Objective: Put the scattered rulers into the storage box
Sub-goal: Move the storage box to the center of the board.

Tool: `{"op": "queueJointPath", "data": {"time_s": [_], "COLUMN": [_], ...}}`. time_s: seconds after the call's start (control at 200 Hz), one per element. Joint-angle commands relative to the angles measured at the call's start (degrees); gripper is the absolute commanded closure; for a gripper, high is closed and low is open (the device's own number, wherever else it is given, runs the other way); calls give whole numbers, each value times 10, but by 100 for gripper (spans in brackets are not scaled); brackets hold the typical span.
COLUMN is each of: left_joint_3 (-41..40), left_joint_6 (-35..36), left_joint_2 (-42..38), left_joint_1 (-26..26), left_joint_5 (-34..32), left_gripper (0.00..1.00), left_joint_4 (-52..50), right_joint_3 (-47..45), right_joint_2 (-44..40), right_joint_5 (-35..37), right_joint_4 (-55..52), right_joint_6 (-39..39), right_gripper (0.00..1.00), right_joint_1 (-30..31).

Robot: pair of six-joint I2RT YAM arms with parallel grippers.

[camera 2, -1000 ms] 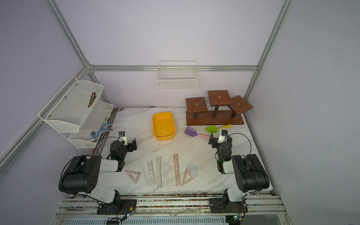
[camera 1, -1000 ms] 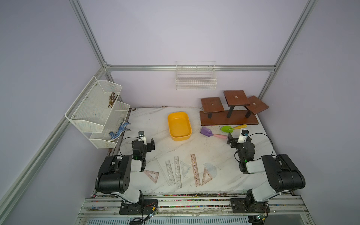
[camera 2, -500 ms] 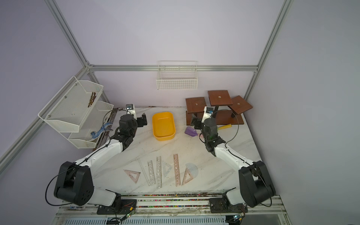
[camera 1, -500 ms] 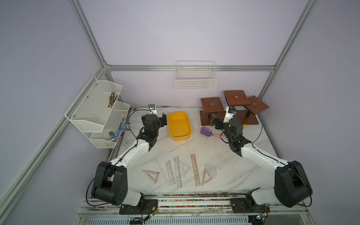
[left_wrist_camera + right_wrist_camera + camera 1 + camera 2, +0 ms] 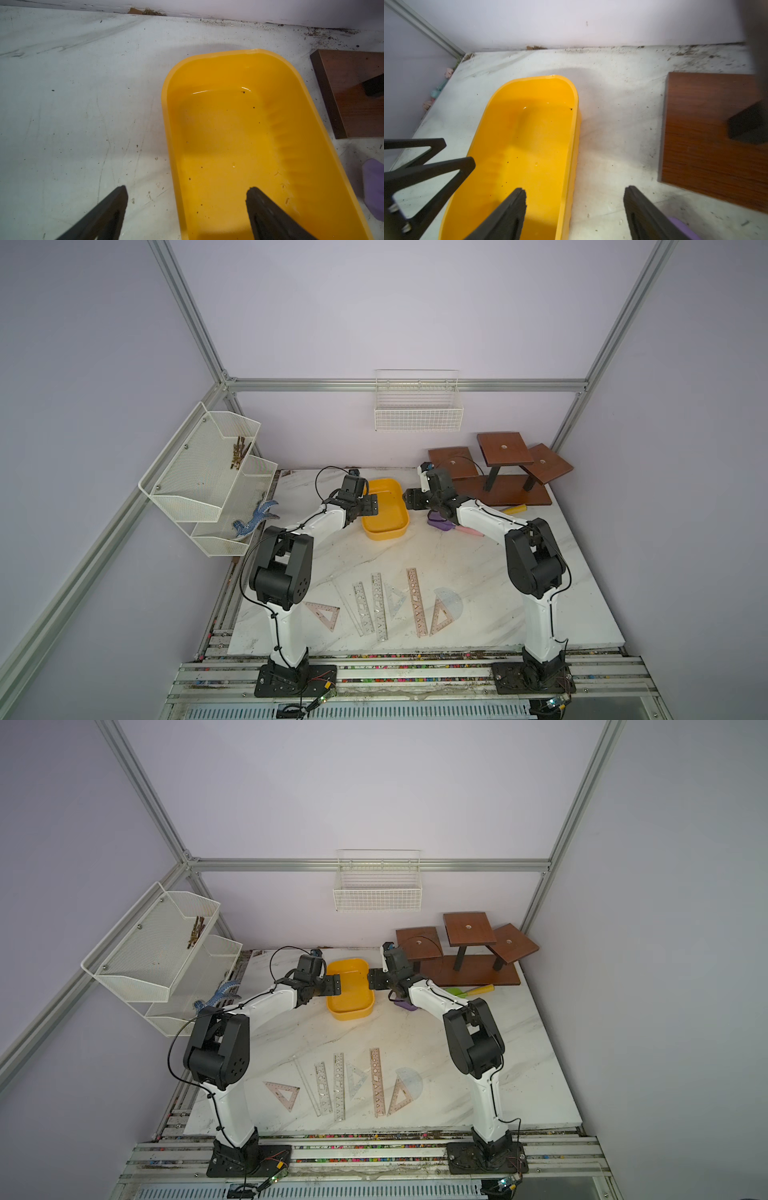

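Yellow storage box (image 5: pixel 386 526): was found empty at the back of the marble table (image 5: pixel 478 572), well apart from the rulers (image 5: pixel 416 601).
Change noted: both arms, folded at the front edge a second before, were found stretched out to the box; the rulers had not been shifted.
Left gripper (image 5: pixel 187 191): jaws were spread astride one long wall of the box; nothing was pinched.
Right gripper (image 5: pixel 574 191): jaws were spread likewise over the opposite wall; nothing was held.
Meaning for task: it was judged that the box was to be taken by both walls, probably to be brought nearer the rulers; no ruler had been stowed yet.
Count, rulers: eight were made out in the front row, being four straight, three set squares (image 5: pixel 322 606) and one protractor (image 5: pixel 453 597); more may have been hidden by overlap.
Count, other: one box, one purple shovel (image 5: pixel 439 523), one green shovel (image 5: pixel 456 992).
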Motion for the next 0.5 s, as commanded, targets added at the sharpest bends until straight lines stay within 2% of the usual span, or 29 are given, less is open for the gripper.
{"op": "queueJointPath", "data": {"time_s": [0.0, 0.1, 0.19, 0.215, 0.495], "left_joint_3": [23, 20, 22, 23, 27], "left_joint_6": [-16, -21, -23, -23, -31], "left_joint_2": [2, 12, 21, 24, 38], "left_joint_1": [9, 14, 15, 15, 14], "left_joint_5": [10, 31, 57, 65, 127], "left_gripper": [10, 18, 24, 26, 46], "left_joint_4": [-30, -29, -29, -29, -30], "right_joint_3": [67, 121, 160, 164, 121], "right_joint_2": [39, 82, 110, 114, 89], "right_joint_5": [-16, -10, -12, -14, -40], "right_joint_4": [-63, -97, -130, -134, -115], "right_joint_6": [1, 1, 3, 3, 18], "right_gripper": [21, 25, 32, 39, 64], "right_joint_1": [16, 19, 20, 19, 23]}}
